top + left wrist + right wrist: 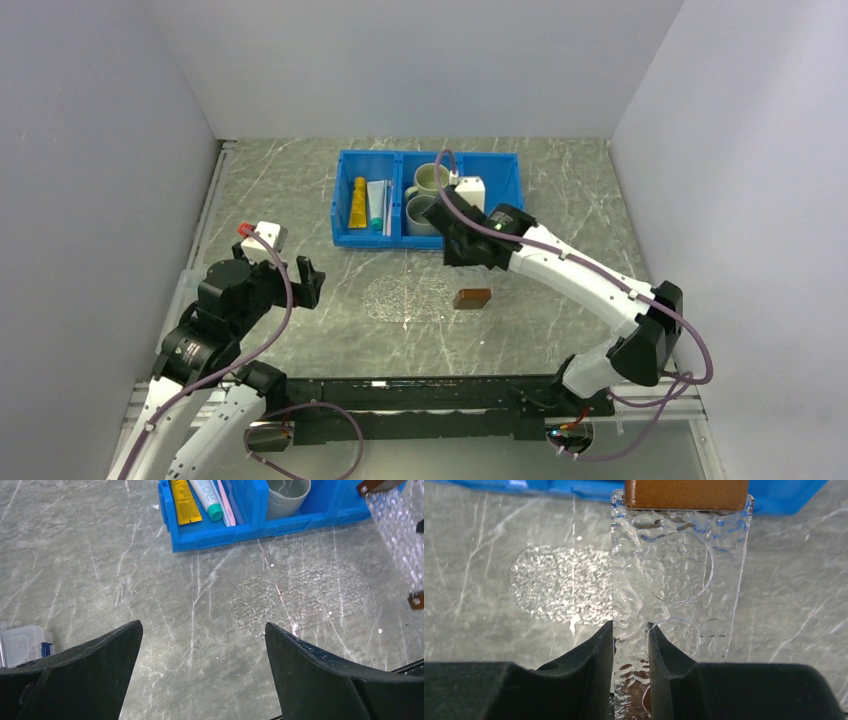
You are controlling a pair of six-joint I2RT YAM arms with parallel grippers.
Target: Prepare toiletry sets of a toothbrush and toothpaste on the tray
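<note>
My right gripper point(462, 245) is shut on one end of the clear tray point(679, 570) and holds it above the table, in front of the blue bin. In the right wrist view the gripper point(630, 627) pinches the textured sheet, and the far brown handle point(686, 494) shows at the top. The free brown handle point(472, 298) shows in the top view. The yellow-orange toothpaste point(358, 203), the white toothpaste with a teal cap point(377, 207) and the pink toothbrush point(226, 505) lie in the bin's left compartment. My left gripper point(305, 283) is open and empty over bare table.
The blue three-compartment bin point(340, 215) stands at the back. Two grey mugs point(430, 178) are in its middle compartment. A clear textured oval mat point(410, 298) lies on the table. A small clear box point(22, 642) sits at the left.
</note>
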